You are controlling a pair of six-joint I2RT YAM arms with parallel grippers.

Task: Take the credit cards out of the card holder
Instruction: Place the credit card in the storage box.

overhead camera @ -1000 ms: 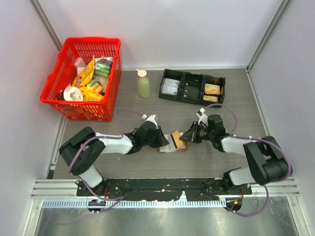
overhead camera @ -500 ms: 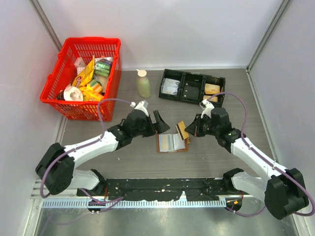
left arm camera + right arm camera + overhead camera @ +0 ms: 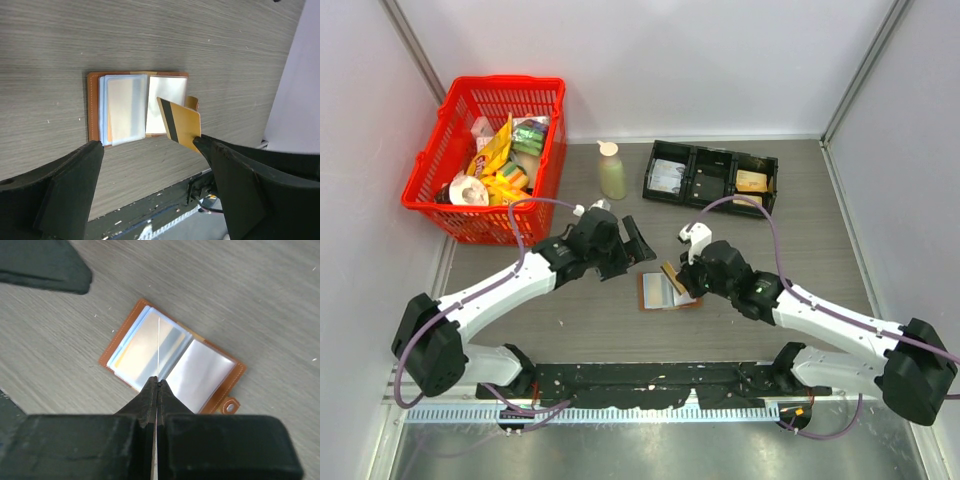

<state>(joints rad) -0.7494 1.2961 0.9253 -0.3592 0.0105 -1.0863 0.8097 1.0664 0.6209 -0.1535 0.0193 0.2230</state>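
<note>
The card holder [image 3: 654, 292] lies open on the table, brown with pale pocket panels [image 3: 127, 107]. My right gripper [image 3: 680, 283] is shut on one gold credit card [image 3: 671, 276] with a black stripe, held just above the holder. In the right wrist view the credit card [image 3: 158, 347] shows edge-on between the shut jaws [image 3: 157, 383], over the card holder [image 3: 202, 375]. My left gripper [image 3: 636, 245] stands open and empty, up and left of the holder. Its wrist view shows the card holder [image 3: 92, 100] and the credit card [image 3: 184, 124] beyond its gripper [image 3: 148, 145].
A red basket [image 3: 440, 190] of snack packets stands at the back left. A small bottle [image 3: 611, 171] and a black three-compartment tray [image 3: 712, 177] stand behind the holder. The black base rail [image 3: 650, 378] runs along the near edge.
My left gripper opened, let go of the holder and drew back up and left. My right gripper pulled the card free, lifted it and carried it left over the holder.
</note>
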